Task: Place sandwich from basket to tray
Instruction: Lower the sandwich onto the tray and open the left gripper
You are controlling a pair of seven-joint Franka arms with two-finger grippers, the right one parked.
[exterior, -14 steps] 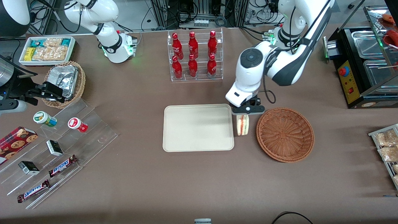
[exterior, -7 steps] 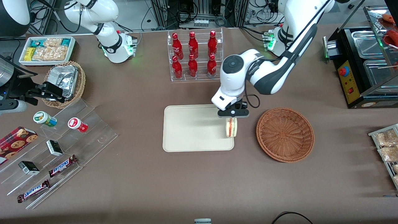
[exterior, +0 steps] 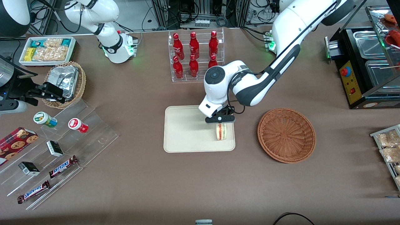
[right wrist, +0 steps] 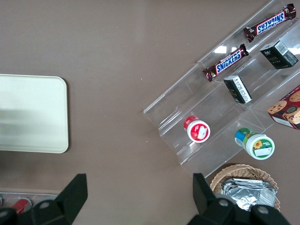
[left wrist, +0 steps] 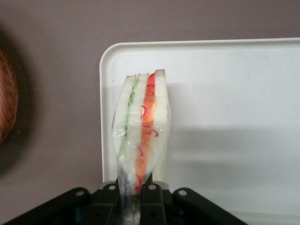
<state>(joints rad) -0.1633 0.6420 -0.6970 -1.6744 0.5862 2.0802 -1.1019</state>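
My left gripper (exterior: 220, 122) (left wrist: 133, 192) is shut on the sandwich (exterior: 221, 131) (left wrist: 141, 126), a wrapped wedge of pale bread with red, orange and green filling. It hangs edge-down over the cream-white tray (exterior: 187, 131) (left wrist: 225, 108), above the tray's end nearest the basket. Whether the wedge touches the tray surface I cannot tell. The reddish-brown wicker basket (exterior: 286, 135) (left wrist: 5, 96) stands beside the tray toward the working arm's end, with nothing in it.
A clear rack of red bottles (exterior: 196, 54) stands farther from the camera than the tray. A tan basket of foil packets (exterior: 66, 82), a white snack bin (exterior: 47, 50) and a clear stepped display with snacks (exterior: 56, 150) lie toward the parked arm's end.
The gripper has carried the sandwich sideways from the gap between basket and tray to over the tray, moving toward the parked arm's end. The basket and tray have stayed put.
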